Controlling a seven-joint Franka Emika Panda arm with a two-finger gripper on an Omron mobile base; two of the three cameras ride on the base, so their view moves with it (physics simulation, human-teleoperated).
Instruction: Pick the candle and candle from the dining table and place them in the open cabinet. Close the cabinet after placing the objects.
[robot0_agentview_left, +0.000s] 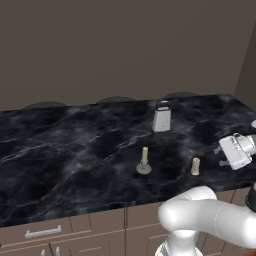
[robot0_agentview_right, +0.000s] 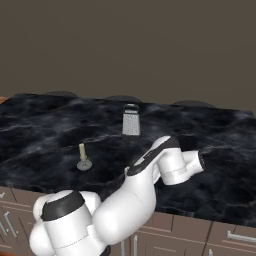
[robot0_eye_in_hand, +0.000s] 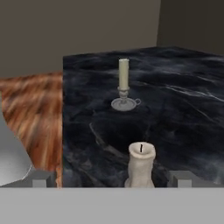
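Candle stub (robot0_eye_in_hand: 141, 164), short and cream with a dark wick, stands upright on the black marble tabletop (robot0_agentview_left: 75, 150) near its front edge. In the hand view it sits between the two finger tips (robot0_eye_in_hand: 42, 179) of the tool (robot0_eye_in_hand: 113, 179), which are spread wide apart with the stub nearer the right tip and touching neither tip. In the left base view the stub (robot0_agentview_left: 195, 166) stands just left of the white hand at the frame's right edge, close to it.

Beyond the stub in the hand view, well apart from it, the slim stick candle (robot0_eye_in_hand: 124, 85) stands upright on its round grey dish base. In the left base view this stick candle (robot0_agentview_left: 144, 161) is left of the stub; in the right base view it (robot0_agentview_right: 83, 156) stands left of the arm's elbow.

A silver-grey box grater (robot0_agentview_left: 161, 117) stands farther back on the tabletop, behind both candles. Brown drawer fronts (robot0_agentview_left: 50, 232) run under the front edge.
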